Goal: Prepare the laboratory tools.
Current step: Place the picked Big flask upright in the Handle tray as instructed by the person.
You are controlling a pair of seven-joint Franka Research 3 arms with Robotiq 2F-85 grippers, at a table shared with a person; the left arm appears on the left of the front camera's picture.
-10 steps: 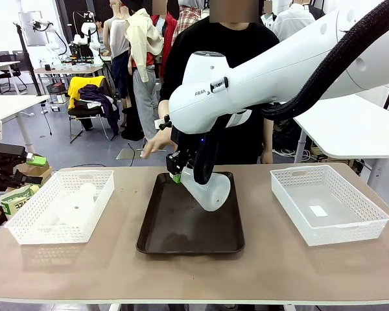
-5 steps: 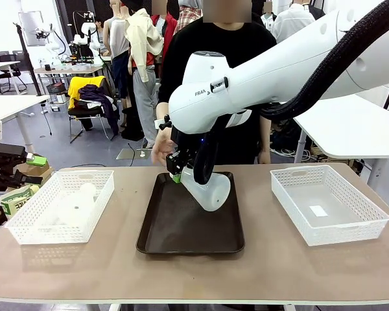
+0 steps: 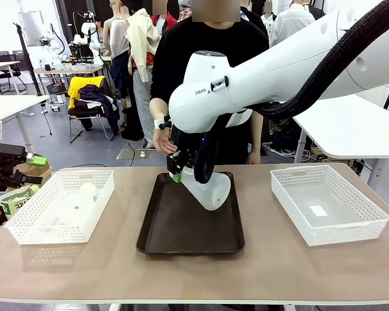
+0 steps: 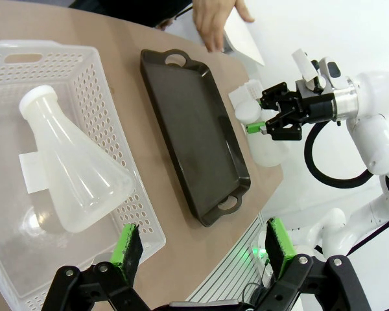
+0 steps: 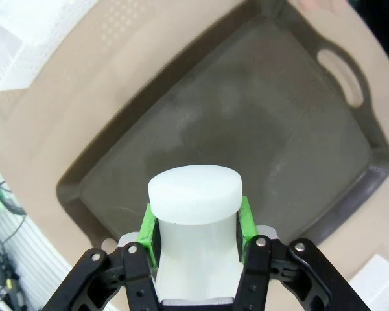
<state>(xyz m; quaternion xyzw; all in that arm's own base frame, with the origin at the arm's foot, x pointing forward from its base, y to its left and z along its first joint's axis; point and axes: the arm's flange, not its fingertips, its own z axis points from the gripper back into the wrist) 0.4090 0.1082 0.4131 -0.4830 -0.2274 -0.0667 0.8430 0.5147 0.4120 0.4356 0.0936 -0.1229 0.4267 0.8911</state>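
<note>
The right gripper (image 3: 176,173) sits at the centre of the front view. Its jaws pinch the neck of a flask (image 3: 211,191) just below the rim. This flask leans, with its neck to the upper left and its wide base to the lower right. It is over the far right part of the brown tray (image 3: 181,230), and I cannot tell whether the base touches the tray. The tray lies mid-bench (image 3: 279,262) between two white baskets.

A second flask (image 4: 71,175) lies on its side in the left basket (image 3: 26,234), at the left of the front view. In the left wrist view its neck points to the upper left of the frame.

The left gripper (image 4: 204,241) hangs to the left of that basket with its jaws spread wide, gripping nothing. The right basket (image 3: 350,232) holds a small white slip.

A person in black stands behind the bench. One hand (image 3: 162,139) is held just above the tray's far left corner, apart from the gripper.
</note>
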